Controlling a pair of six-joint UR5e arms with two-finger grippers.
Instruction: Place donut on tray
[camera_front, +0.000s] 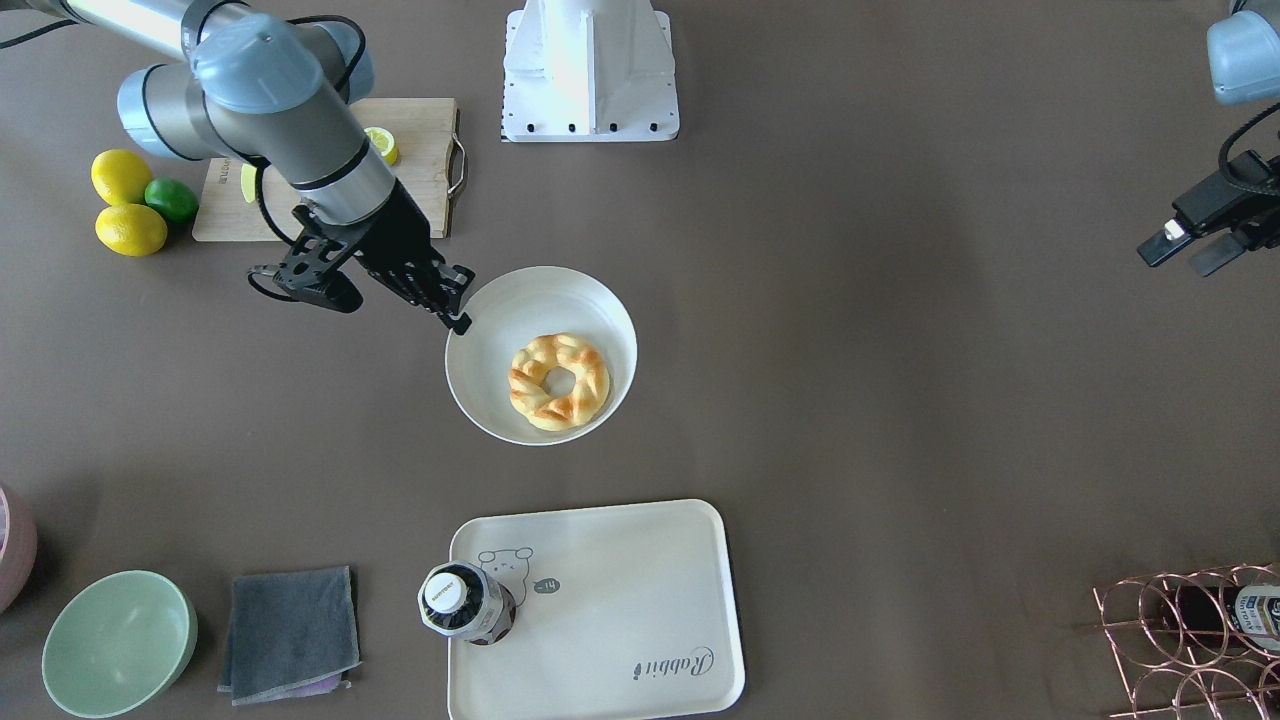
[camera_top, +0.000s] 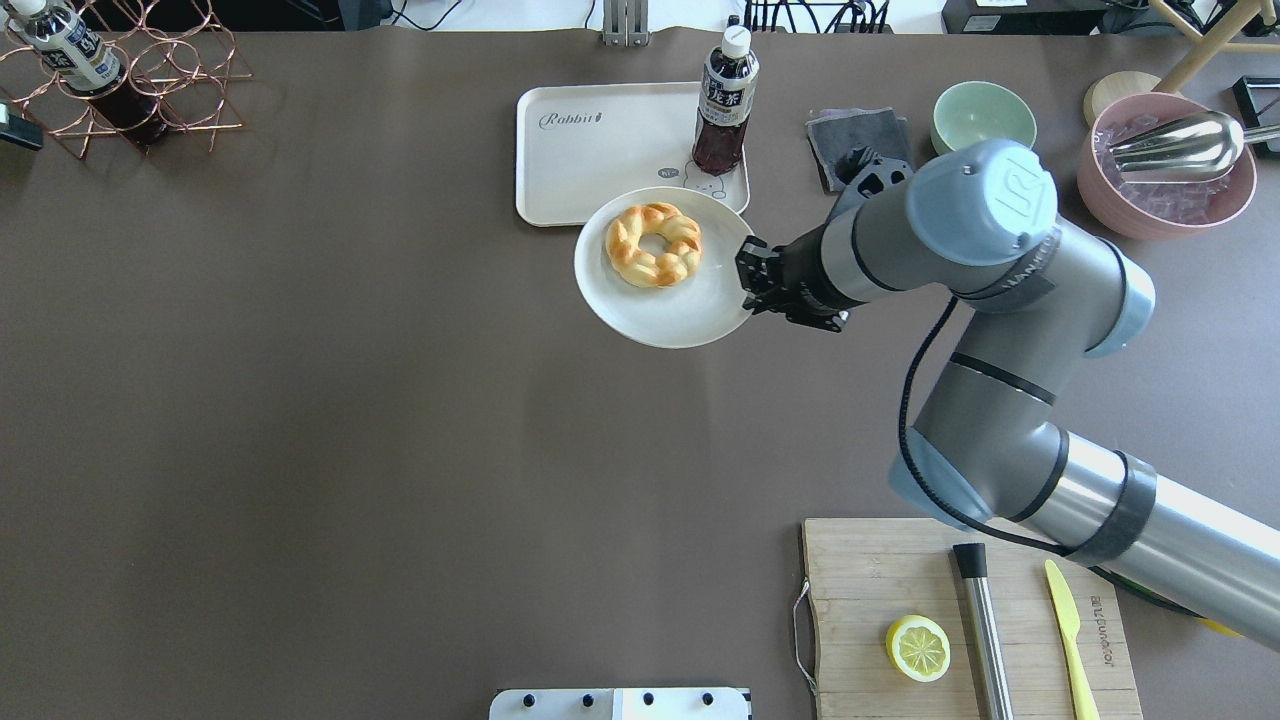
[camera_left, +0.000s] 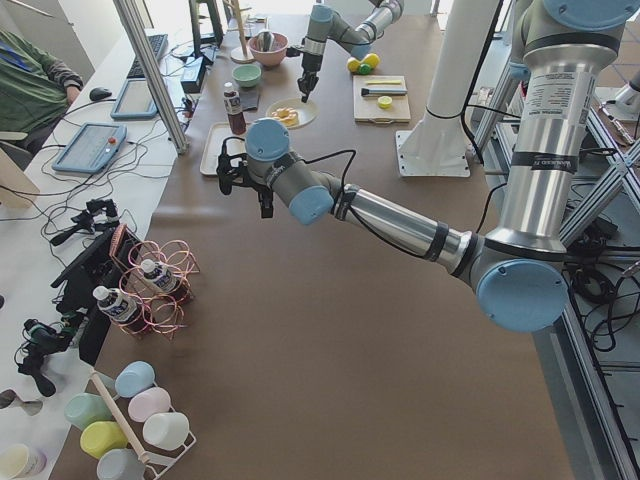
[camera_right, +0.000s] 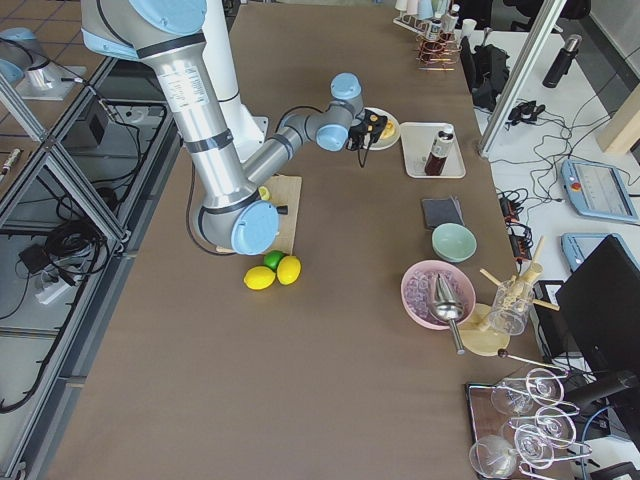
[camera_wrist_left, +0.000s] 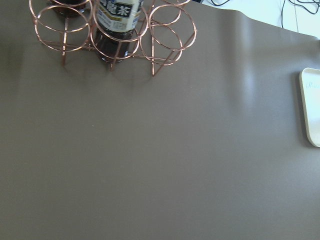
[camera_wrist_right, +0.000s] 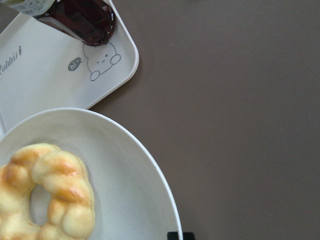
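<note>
The golden-brown braided donut (camera_front: 559, 381) lies on a round white plate (camera_front: 500, 310). My right gripper (camera_front: 455, 310) is shut on the plate's rim and holds the plate tilted above the table. In the overhead view the plate (camera_top: 680, 310) with the donut (camera_top: 653, 244) overlaps the near edge of the cream tray (camera_top: 590, 150). The right wrist view shows the donut (camera_wrist_right: 47, 195), the plate rim (camera_wrist_right: 150, 170) and the tray's bear corner (camera_wrist_right: 45, 85). My left gripper (camera_front: 1188, 252) hangs open and empty far to the side.
A dark tea bottle (camera_front: 462, 600) stands on the tray's (camera_front: 620, 610) bear corner. A grey cloth (camera_front: 290, 632) and a green bowl (camera_front: 118, 642) lie beside the tray. A cutting board (camera_top: 960, 620) holds a lemon half and a knife. A copper bottle rack (camera_top: 120, 80) stands at the far left.
</note>
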